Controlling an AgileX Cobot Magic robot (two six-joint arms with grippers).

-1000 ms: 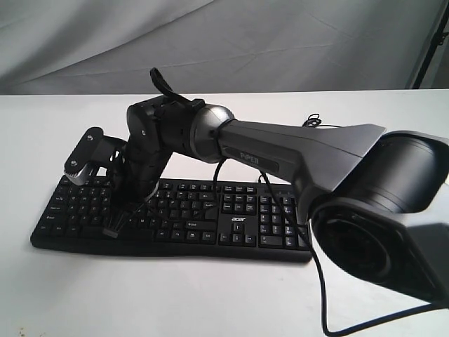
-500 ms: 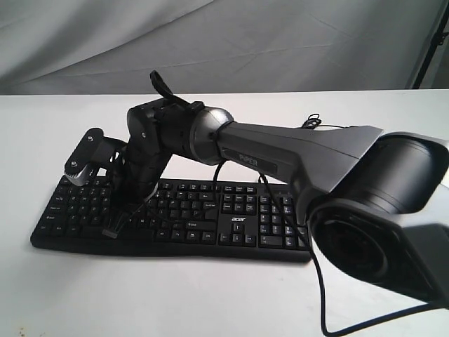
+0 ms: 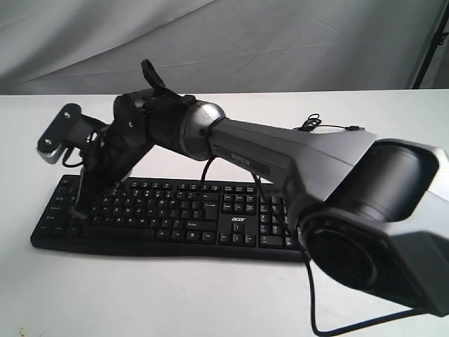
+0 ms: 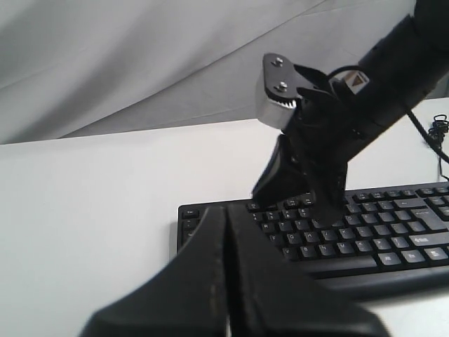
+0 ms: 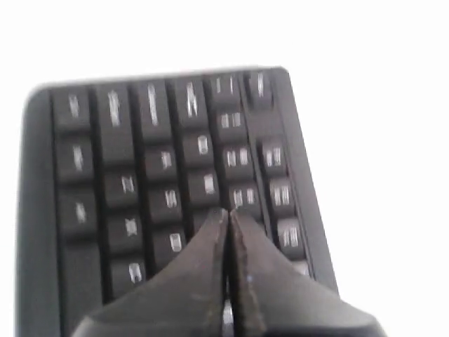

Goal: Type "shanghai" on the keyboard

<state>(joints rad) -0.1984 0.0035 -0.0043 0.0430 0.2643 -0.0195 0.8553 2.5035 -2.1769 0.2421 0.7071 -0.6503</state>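
The black keyboard [image 3: 210, 225] lies across the white table, with an "acer" logo near its number pad. My right gripper [image 3: 91, 189] reaches from the right across the keyboard to its left end. Its jaws are shut with nothing between them. In the right wrist view the right gripper [image 5: 228, 212] points down at the blurred keys of the keyboard [image 5: 126, 154] near the left edge; I cannot tell whether it touches a key. My left gripper [image 4: 226, 208] is shut and empty, held high beside the keyboard [image 4: 379, 242] and near its left corner. The exterior view does not show it.
The right arm's long grey link [image 3: 295, 151] spans over the keyboard's right half. A thin black cable [image 3: 316, 123] lies on the table [image 3: 175, 295] behind the keyboard. A grey cloth backdrop [image 3: 224, 42] hangs at the back, and a dark pole [image 3: 429, 42] stands at the far right.
The right gripper has swung left along the keyboard, from its middle-left keys to its left end, and tilted higher. The keyboard has not moved.
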